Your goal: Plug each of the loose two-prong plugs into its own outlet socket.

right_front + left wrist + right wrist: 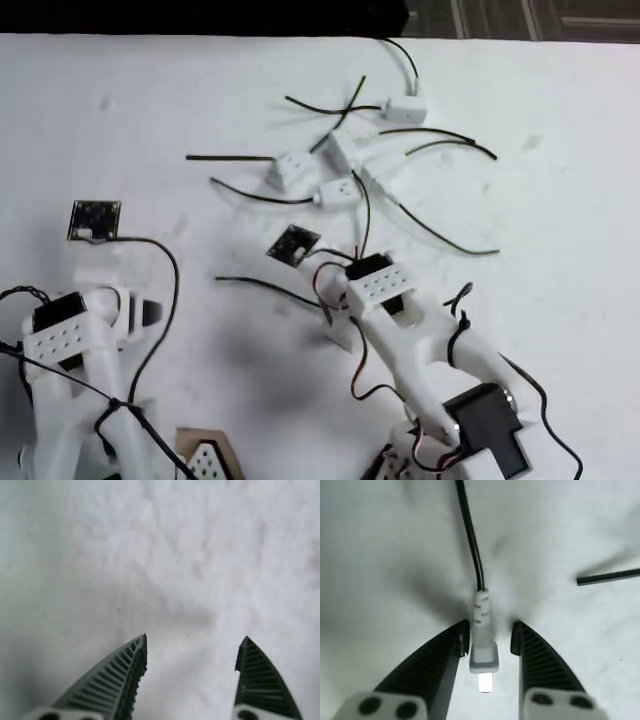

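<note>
The white two-prong plug point(483, 640) lies on the table point(560, 280) between the fingers of the right gripper point(490, 626). One metal prong point(485, 682) points back toward the wrist, and the plug's black cord point(470, 535) runs straight away from the gripper. The right gripper is partly open: one finger point(445, 655) sits just beside the plug body and a narrow gap shows at the other, so the plug is straddled, not clamped. A separate loose cord end point(607, 576) lies on the table near the gripper, apart from the plug. In the high view, the right arm point(420, 340) extends from the 5 o'clock edge toward the table centre. A group of white connector bodies point(337, 192) with black leads lies close together at 12 o'clock from the arm's tip; at this distance, plugs cannot be told from sockets, nor whether any pair is mated. The left arm point(70, 350) stands at 8 o'clock, well apart from that group. The left gripper point(194, 637) is wide open, holds nothing, and hangs over bare white table surface. A dark strip point(200, 15) borders the table along its 12 o'clock edge.
</note>
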